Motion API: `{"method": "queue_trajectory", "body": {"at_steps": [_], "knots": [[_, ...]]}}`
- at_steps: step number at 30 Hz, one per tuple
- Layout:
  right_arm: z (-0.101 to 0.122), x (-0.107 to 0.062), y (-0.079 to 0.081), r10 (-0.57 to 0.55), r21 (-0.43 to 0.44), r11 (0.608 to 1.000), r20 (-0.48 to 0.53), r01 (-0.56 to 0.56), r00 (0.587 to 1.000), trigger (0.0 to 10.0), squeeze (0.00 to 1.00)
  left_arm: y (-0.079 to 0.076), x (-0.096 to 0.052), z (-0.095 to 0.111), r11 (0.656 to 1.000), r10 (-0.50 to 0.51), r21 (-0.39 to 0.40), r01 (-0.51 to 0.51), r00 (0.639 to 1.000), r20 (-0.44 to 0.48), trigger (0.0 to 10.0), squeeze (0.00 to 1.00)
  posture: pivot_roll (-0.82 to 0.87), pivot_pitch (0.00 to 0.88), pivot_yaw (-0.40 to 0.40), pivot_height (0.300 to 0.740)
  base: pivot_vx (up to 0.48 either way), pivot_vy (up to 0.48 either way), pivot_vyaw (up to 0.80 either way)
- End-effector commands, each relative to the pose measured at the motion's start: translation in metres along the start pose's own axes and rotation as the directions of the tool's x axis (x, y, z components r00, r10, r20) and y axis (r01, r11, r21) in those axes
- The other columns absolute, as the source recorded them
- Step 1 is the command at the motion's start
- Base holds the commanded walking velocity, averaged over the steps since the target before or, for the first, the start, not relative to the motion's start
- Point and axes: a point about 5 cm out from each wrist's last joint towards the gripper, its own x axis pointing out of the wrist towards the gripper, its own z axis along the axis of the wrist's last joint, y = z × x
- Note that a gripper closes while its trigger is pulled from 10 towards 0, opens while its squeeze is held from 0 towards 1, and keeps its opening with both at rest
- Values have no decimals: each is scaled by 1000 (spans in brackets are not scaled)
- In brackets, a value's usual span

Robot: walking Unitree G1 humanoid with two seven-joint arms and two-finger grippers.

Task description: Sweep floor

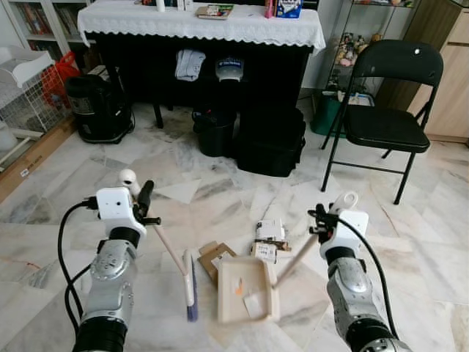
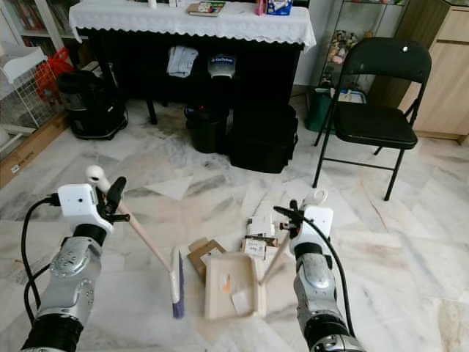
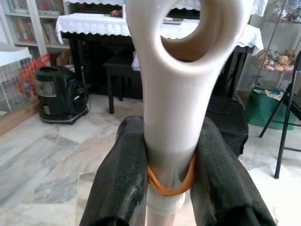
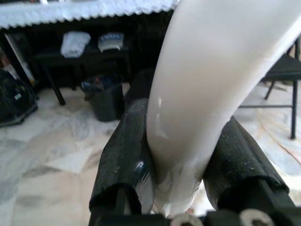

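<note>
2 cream plastic tools: broom (image 1: 178, 265), dustpan (image 1: 244, 290)

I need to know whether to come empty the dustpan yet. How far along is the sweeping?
Partly done. Some scraps already lie in the dustpan. In hand: the left gripper is shut on the broom, its head resting on the floor beside the pan; the right gripper is shut on the dustpan's handle. Left: the cardboard pieces and small boxes on the marble floor just beyond the pan.
</note>
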Motion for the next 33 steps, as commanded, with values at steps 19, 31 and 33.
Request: {"method": "queue_trajectory", "body": {"at_steps": [19, 31, 33], "knots": [[23, -6, -8, -28, -56, 998, 152, 37, 988, 10000, 0, -23, -5, 4, 1000, -6, -2, 6, 996, 84, 10000, 0, 95, 0, 10, 740, 0, 0, 371], [28, -10, -9, -32, -85, 995, 172, 47, 985, 10000, 0, -31, -9, 2, 998, -47, 34, 44, 995, 84, 10000, 0, 95, 0, 23, 740, 0, 0, 794], [29, -10, -9, -34, -82, 995, 173, 49, 984, 10000, 0, -33, -9, 1, 998, -55, 42, 51, 995, 81, 10000, 0, 94, 0, 25, 740, 0, 0, 794]]}}
